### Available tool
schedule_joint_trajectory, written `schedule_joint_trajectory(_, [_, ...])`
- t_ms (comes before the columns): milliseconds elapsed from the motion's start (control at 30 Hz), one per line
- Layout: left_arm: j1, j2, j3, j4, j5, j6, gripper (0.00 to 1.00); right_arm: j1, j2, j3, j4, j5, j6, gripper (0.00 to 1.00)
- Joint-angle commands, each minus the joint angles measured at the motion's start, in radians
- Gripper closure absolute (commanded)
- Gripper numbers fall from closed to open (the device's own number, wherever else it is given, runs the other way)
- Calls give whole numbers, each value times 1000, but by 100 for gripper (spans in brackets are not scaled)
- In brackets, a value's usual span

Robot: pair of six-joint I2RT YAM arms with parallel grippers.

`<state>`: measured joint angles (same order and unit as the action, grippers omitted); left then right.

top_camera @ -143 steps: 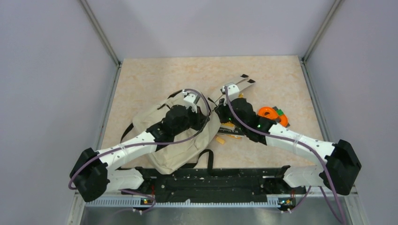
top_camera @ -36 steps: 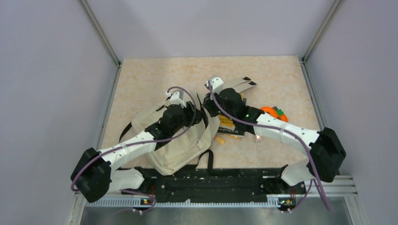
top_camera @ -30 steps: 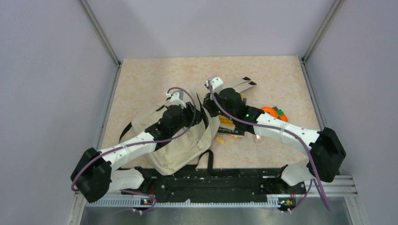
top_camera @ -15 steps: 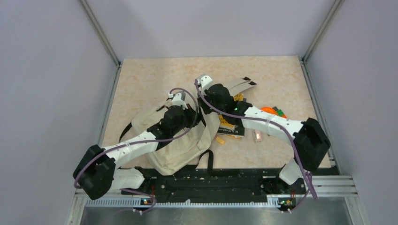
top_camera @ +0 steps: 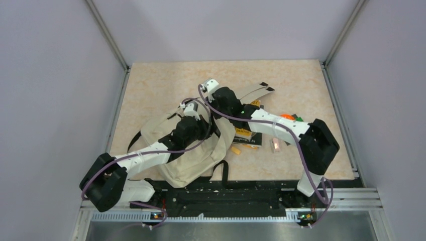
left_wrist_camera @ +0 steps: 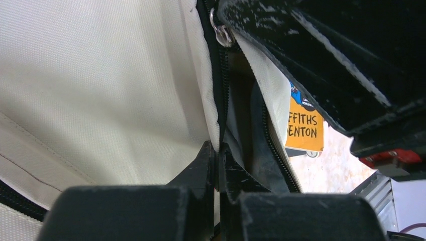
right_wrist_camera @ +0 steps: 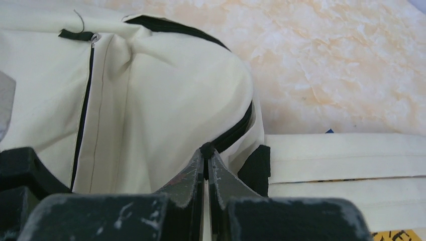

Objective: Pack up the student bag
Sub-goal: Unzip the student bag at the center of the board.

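The student bag [top_camera: 188,160] is a beige canvas backpack lying at the near left of the table, under both arms. My left gripper [left_wrist_camera: 217,150] is shut on the cloth edge of the student bag [left_wrist_camera: 100,90], right beside its black zipper [left_wrist_camera: 220,75]. My right gripper [right_wrist_camera: 206,149] is shut on the black zipper edge at the top of the student bag [right_wrist_camera: 150,100]. In the top view the left gripper [top_camera: 210,126] and right gripper [top_camera: 215,106] sit close together over the bag's far right edge, their fingertips hidden.
A book with a yellow-orange cover [top_camera: 246,134] [left_wrist_camera: 305,128] lies just right of the bag. Flat beige shoulder straps [top_camera: 251,92] [right_wrist_camera: 346,155] stretch toward the far right. An orange object [top_camera: 286,117], a small yellow piece [top_camera: 236,150] and a pale pink item [top_camera: 275,145] lie on the marbled tabletop [top_camera: 166,85].
My left gripper has shut on the bag's edge. The right arm has swung left and farther away, still shut on the zipper edge.
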<state>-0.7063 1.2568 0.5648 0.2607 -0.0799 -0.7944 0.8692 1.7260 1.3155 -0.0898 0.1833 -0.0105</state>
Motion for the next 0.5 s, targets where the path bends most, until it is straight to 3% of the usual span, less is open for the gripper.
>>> schedule_joint_trajectory(0, [-24, 21, -36, -73, 71, -3, 100, -7, 31, 104, 93, 87, -49, 100])
schedule_joint_trajectory(133, [-24, 11, -38, -83, 47, -29, 100, -6, 29, 134, 25, 69, -32, 100])
schedule_joint_trajectory(300, [-24, -9, -34, -91, 5, -77, 100, -6, -73, 86, -2, 18, 2, 58])
schedule_joint_trajectory(367, [-25, -15, -36, -86, 6, -81, 100, -6, -128, 40, -1, 16, 35, 47])
schedule_joint_trajectory(467, [-24, -23, -35, -83, 10, -83, 100, -7, -194, -21, -19, 3, 62, 40])
